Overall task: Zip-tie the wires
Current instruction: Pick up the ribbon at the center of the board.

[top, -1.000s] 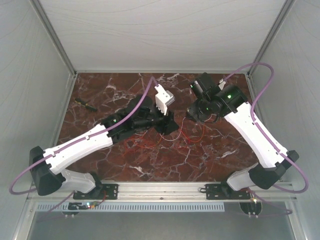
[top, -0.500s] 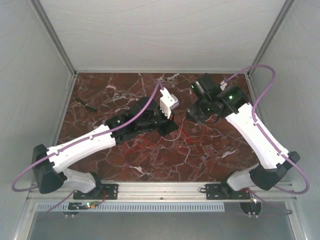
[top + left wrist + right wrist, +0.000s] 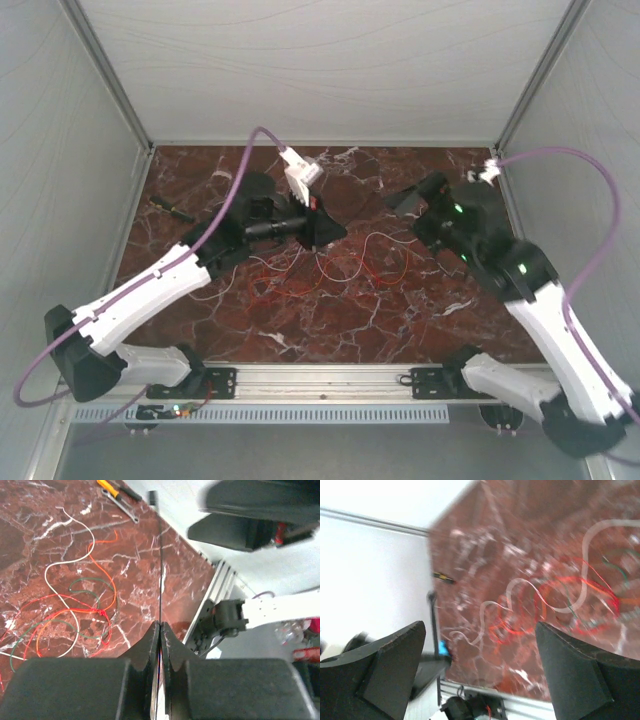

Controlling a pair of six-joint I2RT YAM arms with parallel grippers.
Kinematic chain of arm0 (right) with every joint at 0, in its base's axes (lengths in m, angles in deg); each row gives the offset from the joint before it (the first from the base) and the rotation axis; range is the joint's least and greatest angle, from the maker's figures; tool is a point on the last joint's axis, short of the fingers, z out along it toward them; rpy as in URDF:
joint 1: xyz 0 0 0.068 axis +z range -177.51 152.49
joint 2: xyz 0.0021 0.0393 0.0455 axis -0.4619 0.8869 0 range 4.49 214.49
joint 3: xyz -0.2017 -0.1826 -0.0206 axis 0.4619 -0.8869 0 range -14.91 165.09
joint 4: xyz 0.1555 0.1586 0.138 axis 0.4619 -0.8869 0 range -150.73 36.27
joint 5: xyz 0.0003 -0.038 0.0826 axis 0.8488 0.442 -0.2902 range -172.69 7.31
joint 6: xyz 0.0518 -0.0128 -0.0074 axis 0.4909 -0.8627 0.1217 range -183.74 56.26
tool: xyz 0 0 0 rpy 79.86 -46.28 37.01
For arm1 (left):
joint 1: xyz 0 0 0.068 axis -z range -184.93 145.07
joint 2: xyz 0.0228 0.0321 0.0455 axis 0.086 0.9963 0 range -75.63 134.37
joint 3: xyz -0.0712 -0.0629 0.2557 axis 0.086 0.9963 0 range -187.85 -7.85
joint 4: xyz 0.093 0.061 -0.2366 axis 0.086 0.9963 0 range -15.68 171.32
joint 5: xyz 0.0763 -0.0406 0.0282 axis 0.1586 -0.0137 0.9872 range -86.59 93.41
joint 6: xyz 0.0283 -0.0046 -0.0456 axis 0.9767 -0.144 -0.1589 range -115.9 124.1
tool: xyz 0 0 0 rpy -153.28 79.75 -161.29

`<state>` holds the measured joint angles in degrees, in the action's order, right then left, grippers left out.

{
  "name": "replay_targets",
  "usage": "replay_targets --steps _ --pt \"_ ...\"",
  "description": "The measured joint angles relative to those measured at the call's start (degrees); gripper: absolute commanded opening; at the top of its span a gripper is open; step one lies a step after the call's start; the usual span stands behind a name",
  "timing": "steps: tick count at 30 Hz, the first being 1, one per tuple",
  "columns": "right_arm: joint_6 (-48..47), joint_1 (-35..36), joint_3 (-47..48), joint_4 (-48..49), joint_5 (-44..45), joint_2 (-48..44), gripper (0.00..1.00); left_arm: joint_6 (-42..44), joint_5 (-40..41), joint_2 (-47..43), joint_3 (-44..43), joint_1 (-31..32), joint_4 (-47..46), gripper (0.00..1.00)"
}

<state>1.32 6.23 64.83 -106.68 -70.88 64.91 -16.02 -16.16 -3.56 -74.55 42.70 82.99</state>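
Observation:
My left gripper (image 3: 160,625) is shut on the zip tie (image 3: 159,560), a thin black strip that runs straight out from the jaws to its small head at the far end. In the top view the left gripper (image 3: 335,232) hangs over the middle of the table, above the wires (image 3: 330,268). These wires (image 3: 75,610) lie in loose red, orange, white and green loops on the marble. My right gripper (image 3: 408,203) is to the right of them, over the table. Its jaws (image 3: 480,630) stand wide open with nothing between them. The blurred wires (image 3: 560,600) and the zip tie (image 3: 433,617) show beyond.
A yellow-handled screwdriver (image 3: 170,208) lies near the table's far left edge, and shows in the left wrist view as the screwdriver (image 3: 116,490). White walls close in the left, back and right. The aluminium rail (image 3: 320,378) with both arm bases runs along the near edge.
The right gripper has opened and swung back to the right, away from the left one. The left gripper closed on the zip tie and lifted it a little.

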Motion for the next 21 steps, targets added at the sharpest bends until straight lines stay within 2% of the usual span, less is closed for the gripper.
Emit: replay_targets --steps 4,5,7,8,12,14,21 --pt "-9.2 -2.2 -13.8 23.0 -3.2 -15.3 0.8 -6.3 -5.5 -0.5 -1.7 -4.5 -1.9 0.0" --pt "-10.8 -2.7 -15.6 27.4 -4.4 -17.6 0.76 -8.4 -7.5 -0.5 -2.0 -5.4 -3.0 0.0" --pt "-13.9 -3.8 -17.3 35.7 -7.7 -19.6 0.62 -13.4 -11.2 -0.6 -2.4 -7.1 -6.0 0.0" --pt "-15.1 -4.3 -17.3 39.2 -9.8 -19.5 0.56 -15.6 -12.9 -0.6 -2.4 -7.9 -7.5 0.0" --pt "-18.3 -5.1 -15.5 49.4 -19.8 -15.2 0.53 -25.2 -18.6 -0.7 -2.5 -10.4 -14.9 0.0" --pt "-18.9 -5.3 -13.5 52.7 -24.2 -11.9 0.49 -29.6 -20.5 -0.7 -2.5 -11.2 -18.7 0.0" --pt "-18.2 -5.6 -10.3 59.2 -32.6 -4.4 0.38 -38.1 -23.0 -0.7 -2.8 -11.5 -28.0 0.0"
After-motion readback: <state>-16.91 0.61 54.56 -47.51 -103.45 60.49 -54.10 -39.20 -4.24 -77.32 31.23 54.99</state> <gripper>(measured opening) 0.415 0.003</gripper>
